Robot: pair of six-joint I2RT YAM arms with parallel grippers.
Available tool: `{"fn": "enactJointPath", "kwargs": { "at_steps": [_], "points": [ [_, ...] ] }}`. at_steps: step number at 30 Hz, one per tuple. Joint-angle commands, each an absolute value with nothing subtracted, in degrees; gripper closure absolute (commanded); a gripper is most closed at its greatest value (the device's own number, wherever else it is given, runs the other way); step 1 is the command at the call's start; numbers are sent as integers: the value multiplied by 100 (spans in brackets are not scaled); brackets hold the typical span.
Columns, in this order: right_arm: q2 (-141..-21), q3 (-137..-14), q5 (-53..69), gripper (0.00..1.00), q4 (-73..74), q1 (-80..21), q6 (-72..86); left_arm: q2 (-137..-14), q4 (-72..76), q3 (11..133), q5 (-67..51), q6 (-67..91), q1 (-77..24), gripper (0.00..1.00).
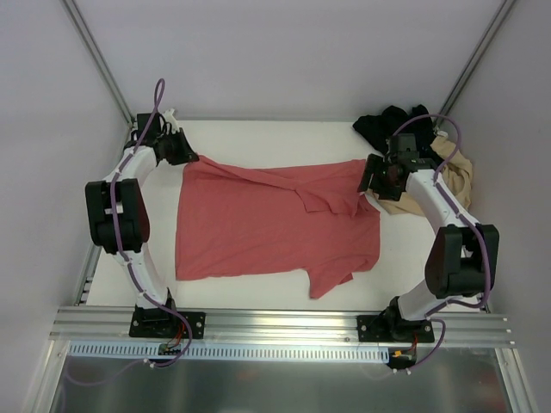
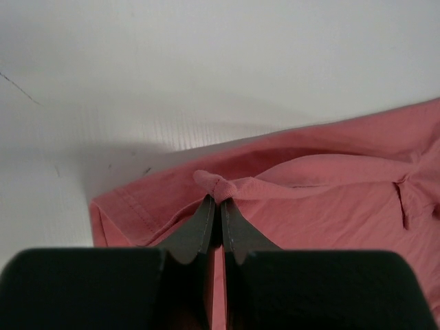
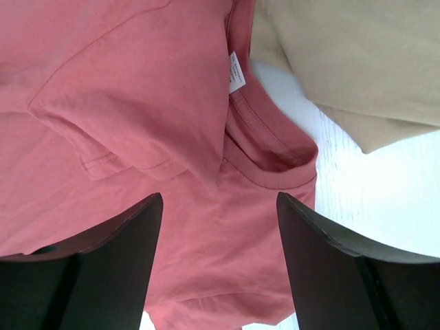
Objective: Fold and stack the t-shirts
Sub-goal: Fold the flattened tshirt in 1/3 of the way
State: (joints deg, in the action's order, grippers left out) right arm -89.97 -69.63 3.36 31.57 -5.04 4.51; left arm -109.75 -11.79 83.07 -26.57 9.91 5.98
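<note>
Top external view: coral-red t-shirt [image 1: 275,224] spread mid-table, long axis running left-right, left gripper [image 2: 217,201] pinched shut on a bunch of its far-left corner, right gripper [image 3: 218,201] gaping wide over the collar [image 3: 275,165] at the right end, gripping nothing.

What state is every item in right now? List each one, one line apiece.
coral-red t-shirt: spread out, far edge folded over, fold unfinished.
black t-shirt: crumpled, unfolded, in the far right corner.
beige t-shirt: crumpled, unfolded, beside the black one.
left gripper: shut, pinching a bunch of the coral-red t-shirt's edge.
right gripper: open, empty, above the coral-red t-shirt.
</note>
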Motion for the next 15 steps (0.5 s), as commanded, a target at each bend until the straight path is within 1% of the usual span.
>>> {"fn": "enactJointPath", "kwargs": {
  "at_steps": [1, 8, 15],
  "points": [
    [-8605, -7093, 184, 28, 3305, -457, 466, -10494, -949, 8165, -2707, 1046, 563, 100],
    [-8473, -7032, 246, 27, 3349, -457, 492, -10240, -862, 7823, -2689, 1037, 527, 100],
    [-8464, -6330, 474, 31, 2954, -466, 606, -10046, -835, 7576, -2672, 1002, 440, 100]
  ]
}}
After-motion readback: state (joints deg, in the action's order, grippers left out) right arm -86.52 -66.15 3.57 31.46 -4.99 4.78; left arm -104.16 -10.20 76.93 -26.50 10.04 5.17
